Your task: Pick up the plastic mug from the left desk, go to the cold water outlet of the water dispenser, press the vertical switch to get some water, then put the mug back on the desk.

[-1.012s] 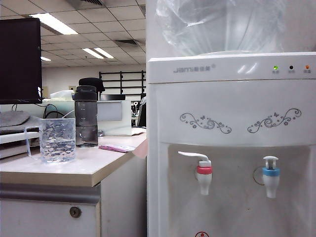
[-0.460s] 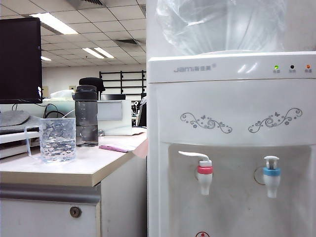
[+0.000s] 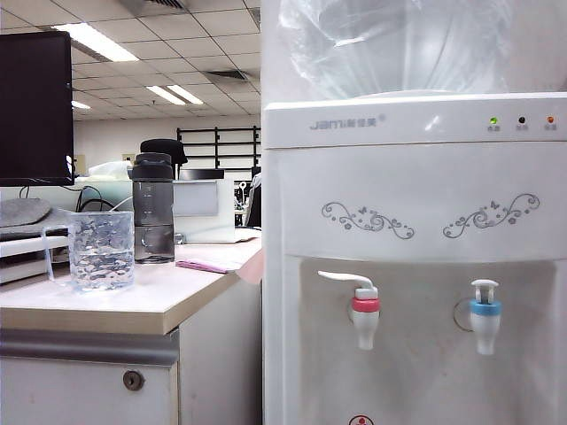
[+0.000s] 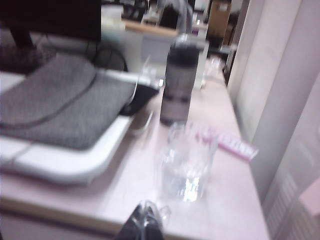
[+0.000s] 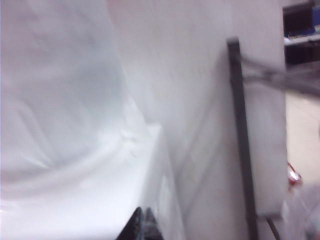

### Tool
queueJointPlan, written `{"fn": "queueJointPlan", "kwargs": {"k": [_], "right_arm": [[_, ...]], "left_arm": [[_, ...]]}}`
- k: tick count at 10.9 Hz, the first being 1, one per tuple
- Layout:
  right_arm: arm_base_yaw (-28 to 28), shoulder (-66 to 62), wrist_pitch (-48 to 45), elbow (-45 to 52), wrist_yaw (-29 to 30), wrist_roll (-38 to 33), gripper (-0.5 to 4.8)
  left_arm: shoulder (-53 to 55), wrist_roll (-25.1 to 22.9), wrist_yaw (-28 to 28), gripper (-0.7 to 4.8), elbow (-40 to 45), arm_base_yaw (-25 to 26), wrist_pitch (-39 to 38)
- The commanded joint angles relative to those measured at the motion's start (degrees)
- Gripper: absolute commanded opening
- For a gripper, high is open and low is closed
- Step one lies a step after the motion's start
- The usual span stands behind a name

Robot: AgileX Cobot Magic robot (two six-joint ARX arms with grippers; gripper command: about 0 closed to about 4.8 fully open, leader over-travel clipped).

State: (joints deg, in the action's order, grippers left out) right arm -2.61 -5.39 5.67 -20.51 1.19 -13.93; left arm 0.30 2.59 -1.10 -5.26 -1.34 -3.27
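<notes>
Mug (image 3: pixel 101 251) stands on the desk (image 3: pixel 159 305), untouched, beside the taller bottle (image 3: pixel 153 209). Your left gripper (image 4: pixel 144 224) hovers just short of it, jaws closed and empty; the right gripper (image 5: pixel 142 221), equally closed and empty, faces the dispenser (image 3: pixel 412 230). Open up before advancing, or you'll shove the mug into the bottle or tip it.

Clear dimpled plastic mug (image 3: pixel 101 251); white water dispenser (image 3: pixel 416 221), grey scrolls; blue-collared cold water outlet (image 3: pixel 485 317)
</notes>
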Motion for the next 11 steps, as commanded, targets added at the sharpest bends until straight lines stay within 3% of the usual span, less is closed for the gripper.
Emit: {"fn": "queueJointPlan", "kwargs": {"k": [1,2,3,4,5,7,8,9,10,11], "right_arm": [[0.1,-6.6,-1.1,-4.4,9.1,0.8,-0.02],[0.2,-12.2,-3.0,-7.4,16.2,0.9,-0.02],[10.1,-21.6,-3.0,-14.1,18.1,8.6,-0.02],[21.4,-23.7,-2.6,-14.1,14.3,8.7,-0.02],[35.1,-27.0,-1.4,-14.1,6.2,9.7,-0.02],[46.0,-30.1,-2.3,-14.1,-1.2,9.7,-0.01],[46.8,-30.3,-2.8,-14.1,-1.3,9.7,-0.01],[47.2,-30.4,-3.3,-14.1,-1.3,9.7,-0.01],[47.2,-30.4,-3.3,-14.1,-1.0,9.6,-0.01],[47.2,-30.4,-2.8,-14.1,-1.0,9.5,-0.01]], "left_arm": [[2.9,2.6,-0.1,-0.06,-2.7,-0.1,1.0],[7.0,2.6,-0.1,-0.06,-4.0,-0.1,3.5],[25.7,2.4,0.5,-0.06,-9.3,-3.0,14.9],[34.8,2.4,1.2,-0.06,-10.9,-5.0,22.7],[43.1,2.4,3.9,-0.06,-11.0,-5.1,29.4],[50.8,2.3,5.1,0.14,-11.0,-5.1,30.8],[52.0,2.3,4.6,0.97,-11.0,-5.1,31.2],[79.5,8.4,-4.8,4.52,-11.0,-5.1,53.3],[90.4,8.8,-6.9,4.5,-11.3,-5.1,64.9],[94.2,8.8,-9.7,4.35,-13.7,-5.1,65.6]]}}
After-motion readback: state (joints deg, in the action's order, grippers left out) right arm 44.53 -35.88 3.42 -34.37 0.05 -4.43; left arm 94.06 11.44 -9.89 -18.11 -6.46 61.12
